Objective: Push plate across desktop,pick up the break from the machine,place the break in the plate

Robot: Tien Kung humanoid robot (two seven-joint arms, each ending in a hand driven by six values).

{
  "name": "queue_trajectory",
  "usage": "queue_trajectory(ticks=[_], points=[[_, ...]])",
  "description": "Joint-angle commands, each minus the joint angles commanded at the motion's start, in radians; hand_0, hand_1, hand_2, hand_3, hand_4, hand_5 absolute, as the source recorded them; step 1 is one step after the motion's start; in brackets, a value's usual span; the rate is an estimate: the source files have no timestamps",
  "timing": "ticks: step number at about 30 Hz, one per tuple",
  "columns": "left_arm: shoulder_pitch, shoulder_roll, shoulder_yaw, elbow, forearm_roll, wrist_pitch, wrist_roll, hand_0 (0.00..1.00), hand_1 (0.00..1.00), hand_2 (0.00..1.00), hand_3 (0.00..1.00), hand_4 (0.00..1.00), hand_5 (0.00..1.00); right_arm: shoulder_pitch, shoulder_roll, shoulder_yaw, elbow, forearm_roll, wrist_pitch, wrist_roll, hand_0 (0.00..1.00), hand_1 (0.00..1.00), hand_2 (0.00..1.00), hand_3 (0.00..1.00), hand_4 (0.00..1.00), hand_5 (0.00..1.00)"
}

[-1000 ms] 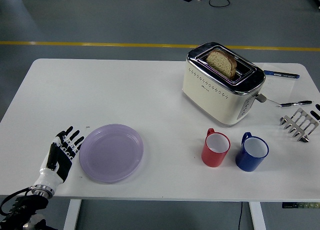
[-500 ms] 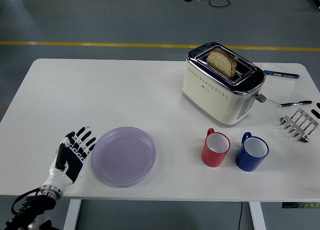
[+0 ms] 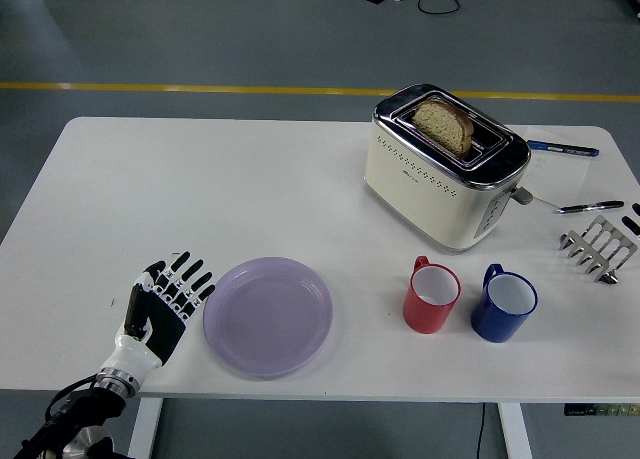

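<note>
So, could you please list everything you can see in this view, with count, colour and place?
table: one, white, fills the view
plate: one, lilac, near edge, left of centre
toaster: one, cream and chrome, far right
bread: one slice, brown, upright in a toaster slot
red mug: one, in front of the toaster
blue mug: one, right of the red mug
pens: two, right of the toaster
toast rack: one, silver, right edge
left hand: one, black and white, open, beside the plate's left rim
</note>
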Motion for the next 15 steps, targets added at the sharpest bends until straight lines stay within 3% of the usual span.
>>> queue_trajectory(ticks=[15], points=[[-0.026,-0.004,0.07,0.011,-0.081,-0.031,0.011,0.848,0.852,0.904,0.931,0.481,0.998,0.003,0.003,-0.001,-0.001,0.0,0.0,0.0,0.695,0.657,0.666,0.67,0.511,0.57]])
